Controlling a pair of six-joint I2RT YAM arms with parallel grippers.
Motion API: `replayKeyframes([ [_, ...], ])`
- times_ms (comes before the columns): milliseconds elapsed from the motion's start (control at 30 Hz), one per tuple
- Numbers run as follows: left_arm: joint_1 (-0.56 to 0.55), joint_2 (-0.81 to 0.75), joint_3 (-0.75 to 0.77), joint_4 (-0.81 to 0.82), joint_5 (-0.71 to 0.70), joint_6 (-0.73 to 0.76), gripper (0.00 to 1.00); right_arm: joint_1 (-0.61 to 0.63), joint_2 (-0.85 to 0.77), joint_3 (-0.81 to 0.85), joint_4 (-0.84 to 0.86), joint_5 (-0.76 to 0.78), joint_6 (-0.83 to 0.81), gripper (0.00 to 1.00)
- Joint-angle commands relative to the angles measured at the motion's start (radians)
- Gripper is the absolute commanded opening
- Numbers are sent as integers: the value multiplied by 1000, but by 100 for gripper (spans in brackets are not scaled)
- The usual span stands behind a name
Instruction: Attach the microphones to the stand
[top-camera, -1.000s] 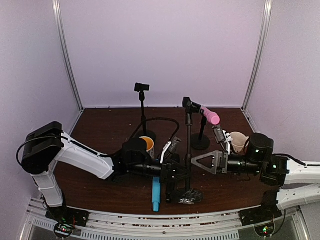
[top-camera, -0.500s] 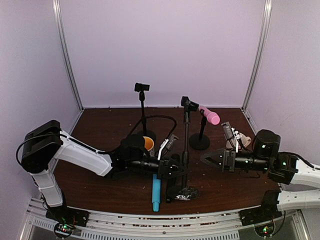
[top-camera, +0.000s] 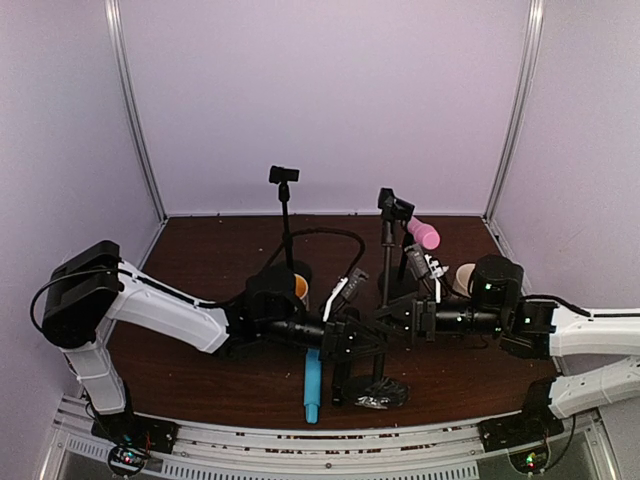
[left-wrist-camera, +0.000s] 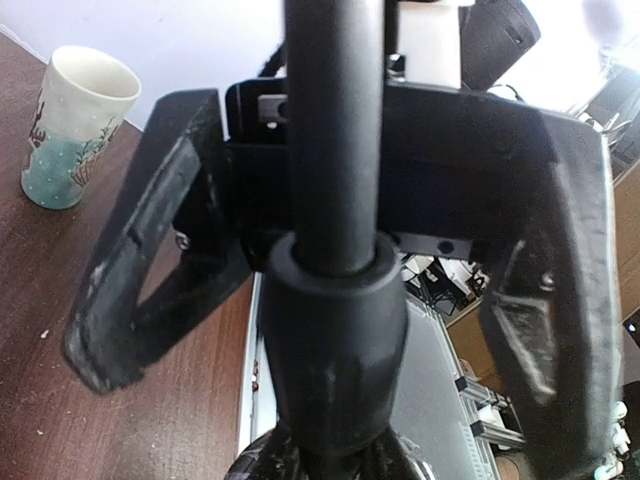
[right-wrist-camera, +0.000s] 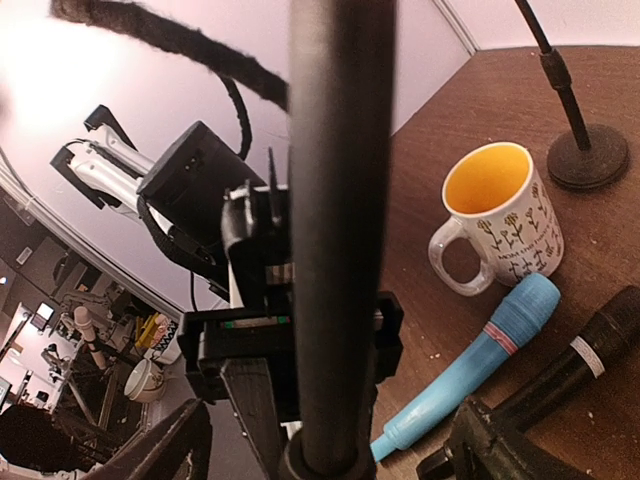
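A tall black stand (top-camera: 385, 270) rises from its base (top-camera: 378, 390) at the front middle, its top clip empty. My left gripper (top-camera: 360, 335) is open with the stand's pole (left-wrist-camera: 335, 150) between its fingers (left-wrist-camera: 140, 290). My right gripper (top-camera: 392, 320) is open around the same pole (right-wrist-camera: 340, 200) from the other side. The light blue microphone (top-camera: 312, 385) lies on the table and also shows in the right wrist view (right-wrist-camera: 470, 380), beside the black microphone (right-wrist-camera: 590, 345). The pink microphone (top-camera: 423, 234) sits in the clip of a short stand at the back right.
A third stand (top-camera: 284, 215) with an empty clip stands at the back, its base also in the right wrist view (right-wrist-camera: 587, 160). A yellow-lined mug (top-camera: 298, 289) (right-wrist-camera: 500, 215) sits behind my left arm. Another mug (top-camera: 464, 276) (left-wrist-camera: 75, 125) stands behind my right arm. A black cable (top-camera: 320, 236) arcs over the table.
My right gripper has moved left and now straddles the tall stand's pole. The pole's top has shifted to the right. My left gripper has stayed at the pole.
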Motion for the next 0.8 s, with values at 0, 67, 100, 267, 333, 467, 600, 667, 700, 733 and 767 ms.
replayKeyframes([
  [0, -3, 8, 61, 38, -15, 37, 0, 29, 18, 8, 173, -53, 44, 84],
  [67, -2, 9, 70, -10, -41, 60, 0, 39, 19, 6, 184, -66, 51, 84],
  [100, -1, 8, 75, -39, -61, 68, 0, 45, 18, 4, 182, -69, 57, 84],
  [267, 15, -28, 75, -212, -234, 99, 0, 73, -37, -28, 160, -52, 107, 83],
  [333, 25, -46, 59, -238, -284, 97, 0, 86, -84, -50, 130, -26, 128, 83],
  [467, 45, -78, 27, -241, -322, 85, 0, 104, -205, -98, 72, 25, 172, 82],
  [600, 50, -86, 31, -268, -326, 87, 0, 107, -327, -111, -37, 74, 161, 83],
  [667, 50, -87, 33, -267, -314, 91, 0, 105, -361, -105, -82, 99, 139, 83],
  [700, 50, -88, 29, -251, -302, 93, 0, 105, -370, -99, -109, 107, 122, 83],
  [733, 50, -90, 23, -231, -287, 97, 0, 103, -372, -91, -132, 114, 102, 82],
  [767, 50, -91, 18, -210, -272, 98, 0, 101, -366, -86, -152, 119, 82, 83],
])
